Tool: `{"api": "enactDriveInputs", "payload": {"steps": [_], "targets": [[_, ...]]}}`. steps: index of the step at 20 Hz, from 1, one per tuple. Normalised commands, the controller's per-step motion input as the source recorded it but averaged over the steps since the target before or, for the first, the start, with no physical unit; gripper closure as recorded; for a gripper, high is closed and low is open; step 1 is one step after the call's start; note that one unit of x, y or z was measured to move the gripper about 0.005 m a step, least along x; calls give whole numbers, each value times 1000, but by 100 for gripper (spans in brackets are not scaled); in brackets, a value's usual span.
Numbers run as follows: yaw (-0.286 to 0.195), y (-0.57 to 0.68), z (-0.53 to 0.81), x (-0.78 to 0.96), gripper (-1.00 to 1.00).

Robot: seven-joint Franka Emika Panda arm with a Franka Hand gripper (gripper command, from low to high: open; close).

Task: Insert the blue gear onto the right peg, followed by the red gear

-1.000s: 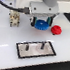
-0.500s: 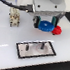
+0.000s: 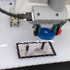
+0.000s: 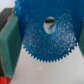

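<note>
My gripper [image 3: 45,34] is shut on the blue gear [image 3: 46,32], holding it just above the black-bordered white plate [image 3: 21,51]. The right peg [image 3: 42,46] rises under the gear, and the other peg [image 3: 27,48] stands toward the exterior view's left. In the wrist view the blue gear [image 4: 47,40] fills most of the picture, its centre hole showing a pale surface. A green finger pad [image 4: 10,47] presses against its toothed rim. The red gear [image 3: 60,33] lies on the table beside the gripper, on the exterior view's right, partly hidden.
The white table [image 3: 4,55] carries the plate. The arm's cables and a metal fixture [image 3: 15,21] stand at the back on the exterior view's left. A red patch [image 4: 4,80] shows at the corner of the wrist view.
The gripper has come down and slightly toward the exterior view's right with the blue gear, closer to the plate. The red gear has not moved.
</note>
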Motion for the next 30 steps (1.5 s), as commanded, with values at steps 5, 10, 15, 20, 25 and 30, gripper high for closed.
{"api": "enactDriveInputs", "payload": {"steps": [5, 10, 15, 20, 25, 30], "targets": [[0, -101, 1, 495, 100], [0, -36, -85, 220, 100], [0, 2, 135, 70, 100], [0, -15, 231, 82, 100], [0, -32, 51, 136, 100], [0, -11, -83, 108, 100]]}}
